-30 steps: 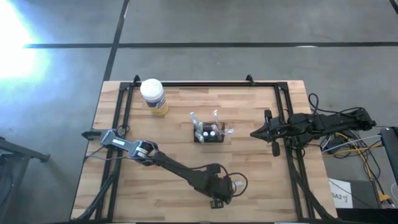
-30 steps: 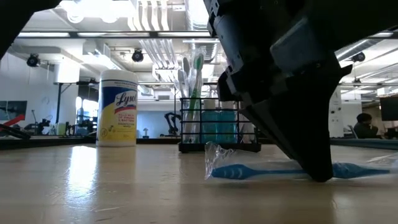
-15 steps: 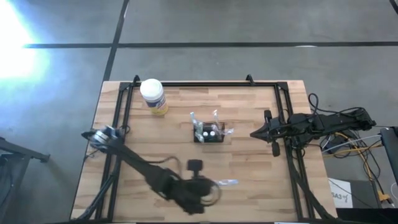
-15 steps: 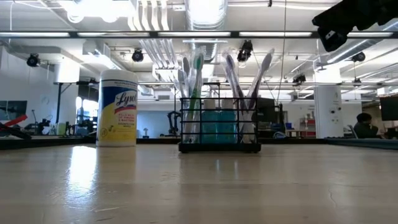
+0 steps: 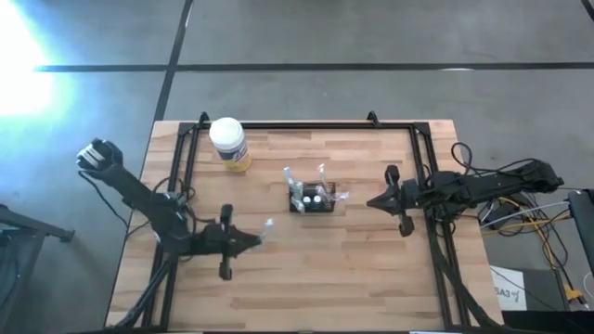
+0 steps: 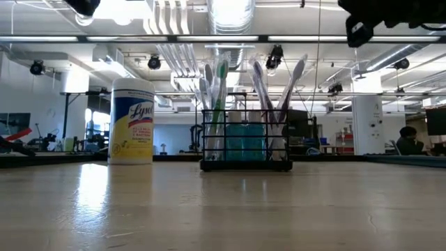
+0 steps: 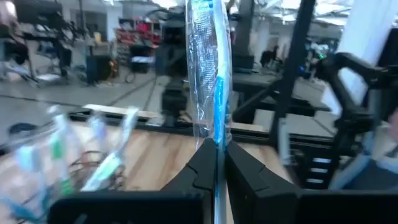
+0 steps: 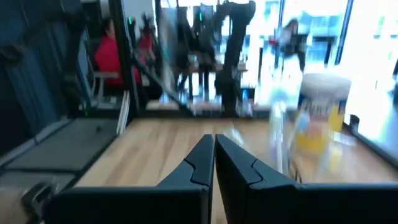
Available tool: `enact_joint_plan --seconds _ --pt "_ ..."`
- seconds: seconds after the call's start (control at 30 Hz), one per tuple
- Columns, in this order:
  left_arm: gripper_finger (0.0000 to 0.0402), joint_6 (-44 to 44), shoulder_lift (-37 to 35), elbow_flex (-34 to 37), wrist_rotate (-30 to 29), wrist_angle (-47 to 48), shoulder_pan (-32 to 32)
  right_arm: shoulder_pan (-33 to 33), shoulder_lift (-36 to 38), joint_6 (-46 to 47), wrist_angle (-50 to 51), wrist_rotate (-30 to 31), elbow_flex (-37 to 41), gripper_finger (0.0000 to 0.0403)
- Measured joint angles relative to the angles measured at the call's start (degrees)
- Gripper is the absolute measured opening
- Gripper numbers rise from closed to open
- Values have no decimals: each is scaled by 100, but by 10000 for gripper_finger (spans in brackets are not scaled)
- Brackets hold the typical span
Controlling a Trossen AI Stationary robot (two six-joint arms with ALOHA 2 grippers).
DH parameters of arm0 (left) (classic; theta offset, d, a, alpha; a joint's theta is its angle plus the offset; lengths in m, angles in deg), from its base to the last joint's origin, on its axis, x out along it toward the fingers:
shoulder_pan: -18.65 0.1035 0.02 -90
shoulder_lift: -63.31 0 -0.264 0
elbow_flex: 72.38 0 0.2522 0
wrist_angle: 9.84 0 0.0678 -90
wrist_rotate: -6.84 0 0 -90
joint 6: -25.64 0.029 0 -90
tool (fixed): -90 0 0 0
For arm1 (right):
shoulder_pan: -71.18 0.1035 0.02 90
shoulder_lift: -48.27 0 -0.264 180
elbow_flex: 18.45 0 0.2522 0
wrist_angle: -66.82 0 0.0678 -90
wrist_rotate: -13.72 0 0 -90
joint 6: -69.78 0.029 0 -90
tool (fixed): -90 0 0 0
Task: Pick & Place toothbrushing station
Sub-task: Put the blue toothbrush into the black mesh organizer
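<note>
high view: toothbrushing station (image 5: pixel 314 199) between left gripper (image 5: pixel 257 239), right gripper (image 5: pixel 374 200)

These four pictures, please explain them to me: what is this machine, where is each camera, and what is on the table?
It is a robot with two dark arms at a wooden table. One picture looks straight down, one looks level along the table top, and two come from cameras on the wrists. On the table stand a black toothbrush holder with brushes in it and a white-lidded jar with a yellow label. The left hand is shut on a wrapped toothbrush, to the left of the holder. The right hand is shut, holds nothing, and waits to the holder's right.
</note>
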Motion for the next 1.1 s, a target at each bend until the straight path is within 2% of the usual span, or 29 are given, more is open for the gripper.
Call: enact_joint_plan --seconds 0.1,0.2,0.43,0.6,0.87,1.0,1.1 --pt "18 404 -86 772 124 -981 107 0 -262 -298 -856 -9 147 13" --pt "18 830 -205 1132 325 -1728 210 0 -551 -590 -1609 -11 211 13" --pt "18 1659 -216 1170 797 -1519 422 -2 -1492 -919 -2794 31 235 13" --pt "18 1948 -207 1107 871 -1433 614 -2 -2374 -920 -3556 32 210 19" --pt "18 1985 -191 904 1320 -1224 1092 -2 -3675 -832 -3665 33 -541 96" --pt "18 2001 -191 604 1981 -618 1251 -2 -4314 -575 -3653 30 -1207 132" --pt "18 2042 -191 296 2099 -157 1312 -4 -4759 -723 -3648 27 -1771 155"
